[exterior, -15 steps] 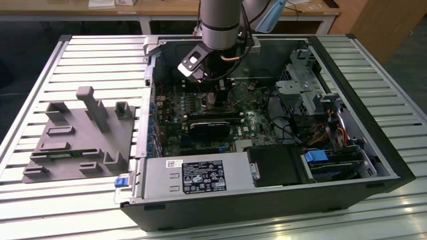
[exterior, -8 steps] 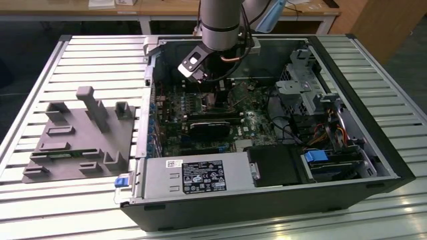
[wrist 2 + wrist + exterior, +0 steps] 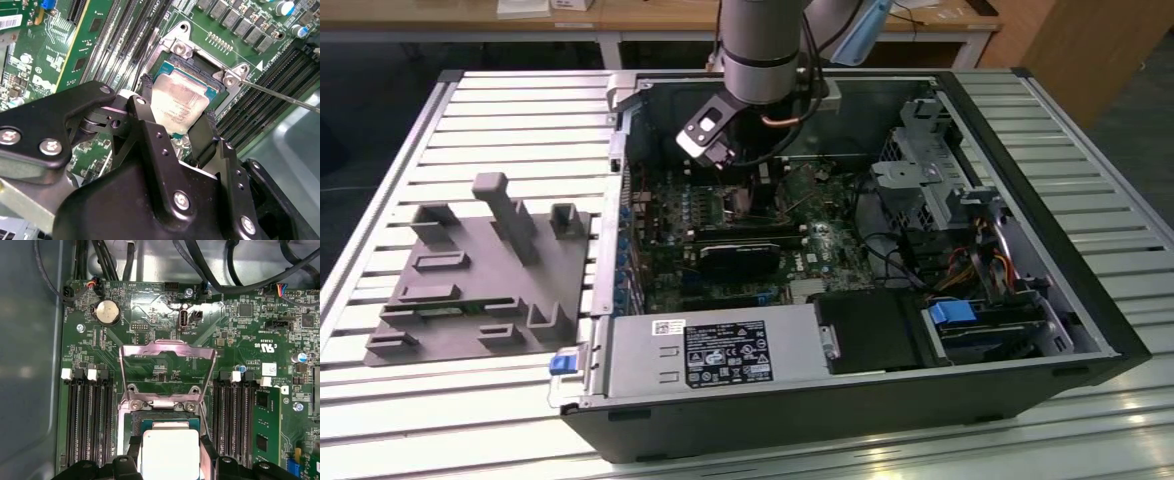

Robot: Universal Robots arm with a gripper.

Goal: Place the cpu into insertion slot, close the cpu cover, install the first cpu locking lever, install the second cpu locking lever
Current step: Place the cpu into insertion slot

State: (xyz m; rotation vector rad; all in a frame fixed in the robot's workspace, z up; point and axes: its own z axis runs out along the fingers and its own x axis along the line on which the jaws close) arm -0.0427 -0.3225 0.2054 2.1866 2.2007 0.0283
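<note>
Gripper [image 3: 176, 104] is pinching the cpu [image 3: 170, 452] by two opposite edges right over the slot [image 3: 150, 418], cover [image 3: 167, 347] standing open behind, and I'd guess it's a light, stiff, slick-topped chip with a delicate underside, so edges only.

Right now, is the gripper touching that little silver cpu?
Touching. In the second wrist view the gripper has its fingers pressed against two opposite edges of the cpu, with no gap showing.
</note>
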